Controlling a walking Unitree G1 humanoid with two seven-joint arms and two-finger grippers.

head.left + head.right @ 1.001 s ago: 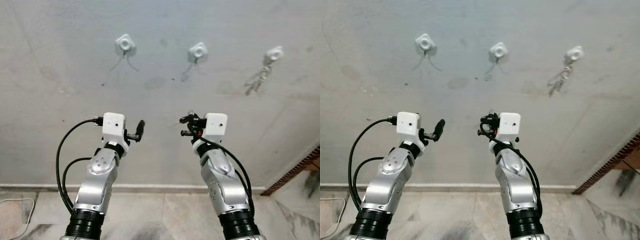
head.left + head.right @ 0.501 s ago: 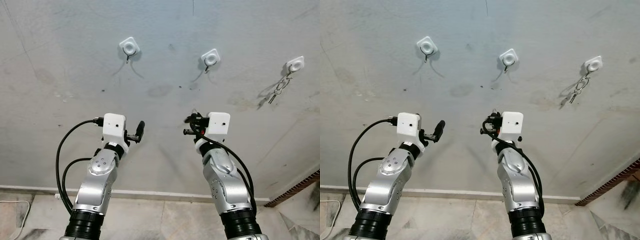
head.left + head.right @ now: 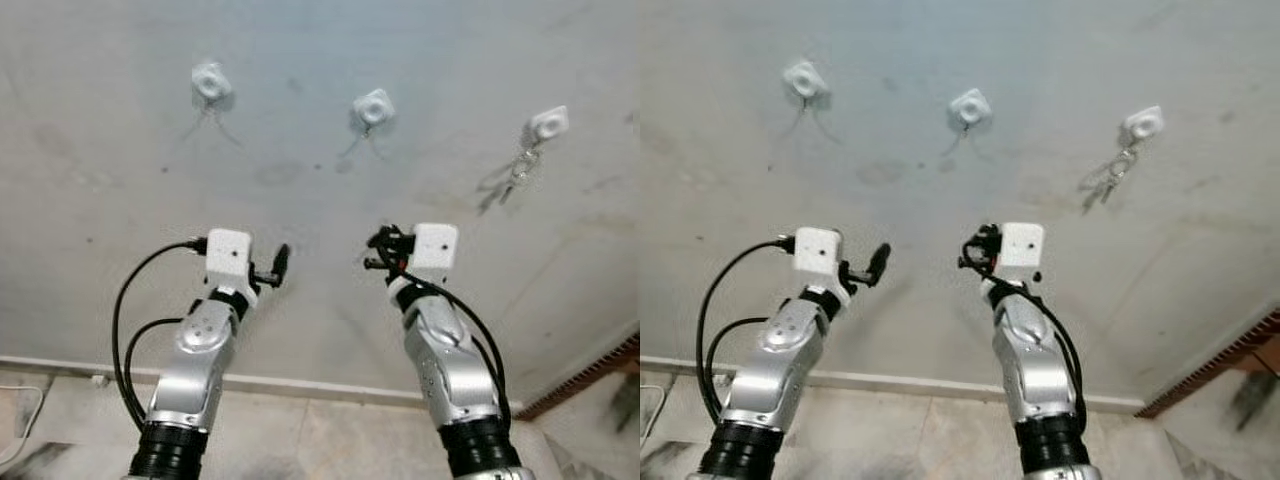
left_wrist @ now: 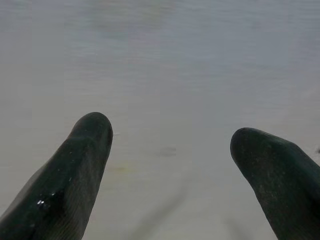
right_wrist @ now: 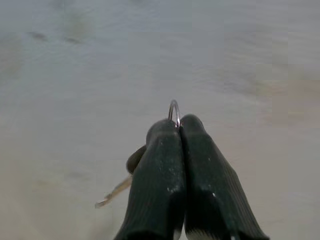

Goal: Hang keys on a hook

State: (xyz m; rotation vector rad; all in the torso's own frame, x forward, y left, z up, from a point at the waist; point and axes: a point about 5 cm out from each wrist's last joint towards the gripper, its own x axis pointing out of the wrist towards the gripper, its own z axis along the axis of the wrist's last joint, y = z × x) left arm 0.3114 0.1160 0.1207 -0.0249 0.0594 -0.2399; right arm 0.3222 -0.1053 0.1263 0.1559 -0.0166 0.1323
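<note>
Three white hooks are fixed to the grey wall: a left hook, a middle hook and a right hook. A bunch of keys hangs from the right hook. My right gripper is raised below the middle hook and is shut on a key ring, with a key dangling beside its fingers. My left gripper is raised below the left hook, open, with nothing between its fingers.
The wall meets a tiled floor at a pale skirting strip. A brick-edged ledge stands at the lower right. A white cable lies on the floor at the lower left.
The whole picture has shifted, so the camera moved: the hooks now sit further left and a little higher. Both arms keep the same pose.
</note>
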